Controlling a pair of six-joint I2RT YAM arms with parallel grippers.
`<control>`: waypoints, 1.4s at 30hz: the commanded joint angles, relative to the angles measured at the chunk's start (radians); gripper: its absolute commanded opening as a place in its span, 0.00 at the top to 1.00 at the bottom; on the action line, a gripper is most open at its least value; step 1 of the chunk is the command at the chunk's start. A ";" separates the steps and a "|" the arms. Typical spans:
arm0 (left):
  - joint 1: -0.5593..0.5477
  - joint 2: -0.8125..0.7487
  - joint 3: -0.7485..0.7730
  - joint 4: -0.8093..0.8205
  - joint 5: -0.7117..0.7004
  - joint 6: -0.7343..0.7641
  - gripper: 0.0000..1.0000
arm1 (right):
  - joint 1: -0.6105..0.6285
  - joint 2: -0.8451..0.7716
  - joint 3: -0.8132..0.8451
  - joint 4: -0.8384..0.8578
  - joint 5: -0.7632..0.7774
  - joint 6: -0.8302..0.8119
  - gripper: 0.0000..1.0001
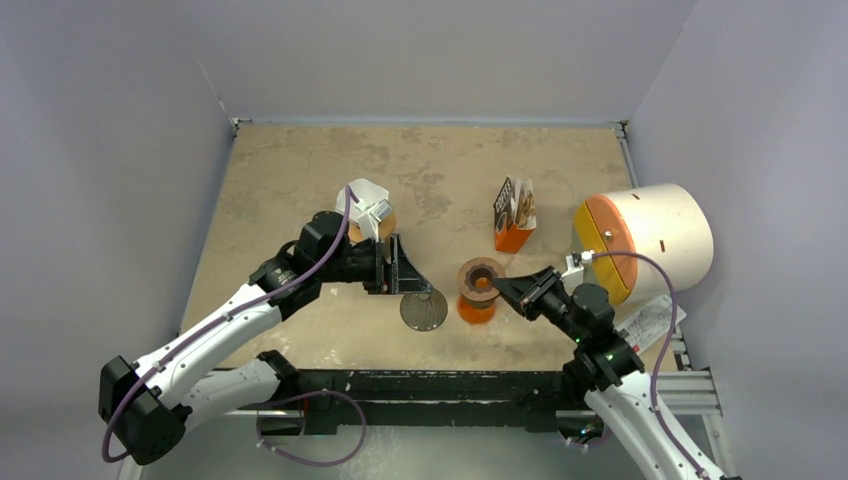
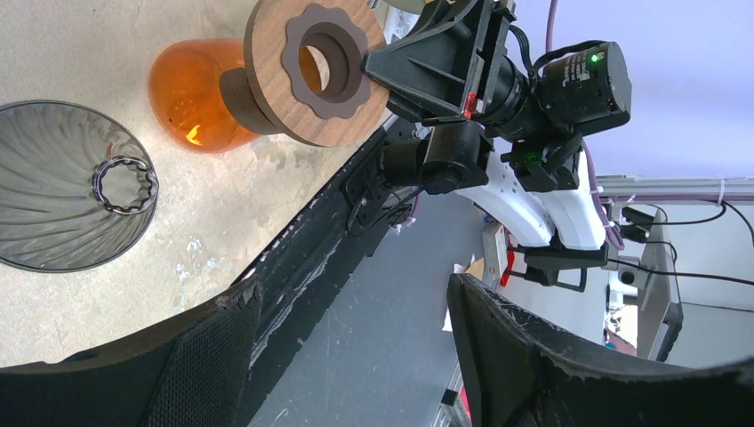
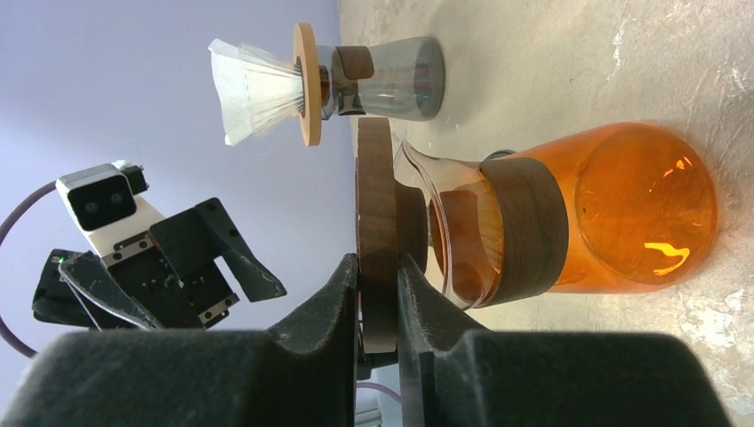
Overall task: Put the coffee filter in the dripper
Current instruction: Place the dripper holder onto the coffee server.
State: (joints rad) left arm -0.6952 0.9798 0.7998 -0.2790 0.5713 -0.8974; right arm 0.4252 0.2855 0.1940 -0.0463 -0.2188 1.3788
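While your right gripper (image 3: 378,267) clamps the wooden ring (image 3: 375,178) and your left gripper (image 2: 354,285) gapes empty, the coffee filter (image 3: 253,89) stands axis vertical, mouth seemingly upward.

A robotics lab: plain booth walls (image 1: 110,150), aluminium rail (image 1: 692,396), loose cables (image 1: 364,425).

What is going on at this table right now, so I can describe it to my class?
The right claw is shut on the rim of the wooden ring that sits on the orange carafe. The left claw is open and holds nothing. The white paper filter sits in a second wooden collar on a grey carafe. A ribbed grey glass cone lies on the table beside the orange carafe.
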 commanded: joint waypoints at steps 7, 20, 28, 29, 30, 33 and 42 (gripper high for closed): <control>-0.004 -0.009 0.024 0.017 -0.001 0.009 0.27 | -0.002 -0.013 -0.003 -0.064 0.032 0.033 0.64; -0.004 -0.011 0.021 0.024 0.002 0.008 0.27 | -0.001 -0.036 0.053 -0.146 0.048 0.003 0.57; -0.003 -0.010 0.023 0.026 0.004 0.008 0.27 | -0.001 -0.017 0.110 -0.182 0.082 -0.030 0.55; -0.004 -0.011 0.023 0.026 0.004 0.009 0.27 | -0.002 -0.015 0.117 -0.190 0.085 -0.035 0.54; -0.003 -0.010 0.024 0.027 0.005 0.008 0.27 | -0.001 -0.015 0.123 -0.198 0.087 -0.039 0.54; -0.003 -0.012 0.023 0.028 0.006 0.008 0.27 | -0.002 -0.016 0.138 -0.212 0.094 -0.048 0.54; -0.003 -0.007 0.023 0.032 0.007 0.009 0.28 | 0.000 -0.012 0.181 -0.252 0.100 -0.078 0.54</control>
State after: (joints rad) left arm -0.6952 0.9798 0.7998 -0.2787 0.5720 -0.8978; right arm 0.4252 0.2684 0.3130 -0.2775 -0.1471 1.3346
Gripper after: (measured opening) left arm 0.727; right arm 0.456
